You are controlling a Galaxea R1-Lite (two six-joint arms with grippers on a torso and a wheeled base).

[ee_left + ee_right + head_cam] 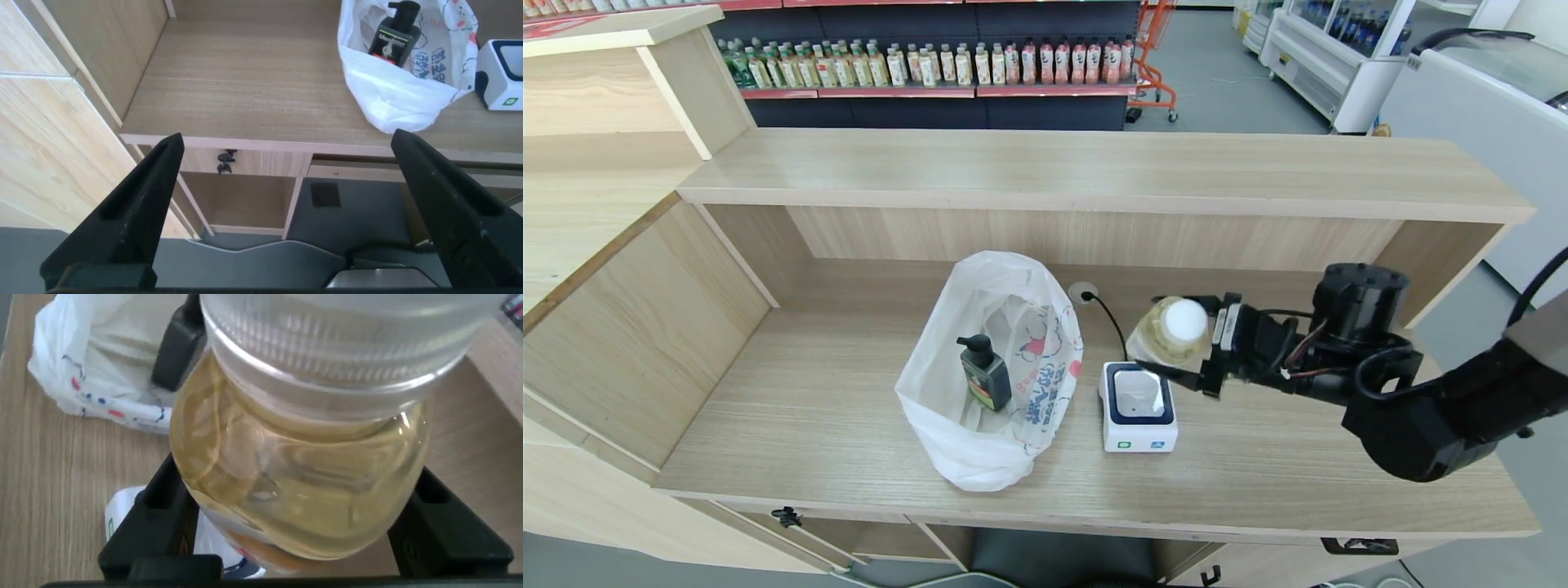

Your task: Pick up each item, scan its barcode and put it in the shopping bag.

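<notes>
Bottle of yellow drink (1174,331) grasped in jaws of right gripper (1173,336) above barcode scanner (1138,406), shopping bag (1005,457) beside it holding pump bottle (985,374), left gripper (288,145) with jaws released.

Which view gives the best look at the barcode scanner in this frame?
The head view: the scanner sits whole on the counter, window up, beside the shopping bag. The left wrist view catches one end of it at the picture's edge; the right wrist view shows a white corner under the bottle.
</notes>
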